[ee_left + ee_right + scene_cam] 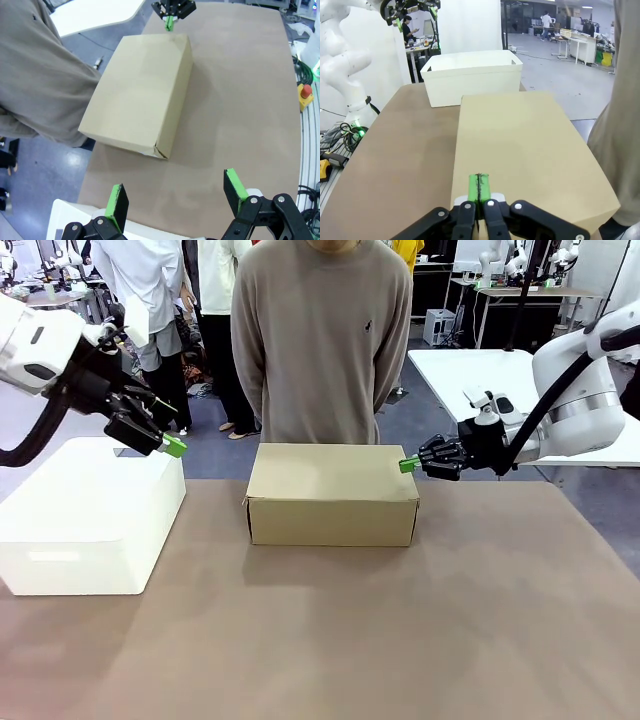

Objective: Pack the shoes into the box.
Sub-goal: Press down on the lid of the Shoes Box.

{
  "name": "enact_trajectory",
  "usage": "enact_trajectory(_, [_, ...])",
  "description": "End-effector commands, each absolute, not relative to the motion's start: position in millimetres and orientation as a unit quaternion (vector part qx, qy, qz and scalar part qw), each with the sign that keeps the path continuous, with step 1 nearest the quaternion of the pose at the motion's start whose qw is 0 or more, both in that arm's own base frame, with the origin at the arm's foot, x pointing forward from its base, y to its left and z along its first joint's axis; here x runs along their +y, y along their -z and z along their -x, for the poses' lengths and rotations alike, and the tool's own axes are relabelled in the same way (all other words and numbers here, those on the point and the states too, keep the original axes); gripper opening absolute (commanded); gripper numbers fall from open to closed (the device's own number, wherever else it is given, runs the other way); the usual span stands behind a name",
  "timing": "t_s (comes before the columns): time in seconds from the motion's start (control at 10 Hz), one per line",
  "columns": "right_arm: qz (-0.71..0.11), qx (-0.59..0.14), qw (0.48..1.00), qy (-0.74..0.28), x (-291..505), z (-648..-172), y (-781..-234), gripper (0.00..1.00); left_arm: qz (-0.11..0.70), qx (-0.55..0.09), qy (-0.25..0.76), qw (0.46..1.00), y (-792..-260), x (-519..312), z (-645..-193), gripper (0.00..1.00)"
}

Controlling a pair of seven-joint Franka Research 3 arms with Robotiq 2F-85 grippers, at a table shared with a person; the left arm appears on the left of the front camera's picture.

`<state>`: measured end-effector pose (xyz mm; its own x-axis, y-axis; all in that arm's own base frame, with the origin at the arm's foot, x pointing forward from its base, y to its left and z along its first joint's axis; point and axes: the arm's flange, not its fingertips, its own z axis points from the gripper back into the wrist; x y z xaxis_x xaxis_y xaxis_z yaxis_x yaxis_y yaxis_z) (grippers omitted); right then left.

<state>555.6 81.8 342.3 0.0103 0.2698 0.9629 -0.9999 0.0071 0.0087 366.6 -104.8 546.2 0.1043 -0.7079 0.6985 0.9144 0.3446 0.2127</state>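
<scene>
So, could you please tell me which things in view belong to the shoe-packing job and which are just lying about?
Belonging to the job:
- brown cardboard box, lid closed, mid-table
- right gripper, shut, at the box's top right edge
- left gripper, open, above the white box

Just lying about:
- white box, on the robot's left
- person standing behind the table

Front view faces the person across the table [400,640]; both wrist views share the box [140,95].
</scene>
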Motion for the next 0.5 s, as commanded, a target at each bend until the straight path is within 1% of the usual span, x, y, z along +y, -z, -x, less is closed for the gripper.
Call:
enact_trajectory(0.0, [-0.428,-0.426,0.567,-0.560,81.8,-555.6,-342.3,0.00,0.145,-0.378,0.561,0.722,-545.2,-102.9,-367.9,1.00])
enact_trajectory(0.2, [-0.413,-0.426,0.572,-0.567,75.5,-553.6,-367.0,0.00,0.145,-0.378,0.561,0.722,-545.2,-102.9,-367.9,1.00])
enact_trajectory(0.4, [-0.410,-0.394,0.584,-0.579,59.5,-548.2,-397.8,0.00,0.145,-0.378,0.561,0.722,-545.2,-102.9,-367.9,1.00])
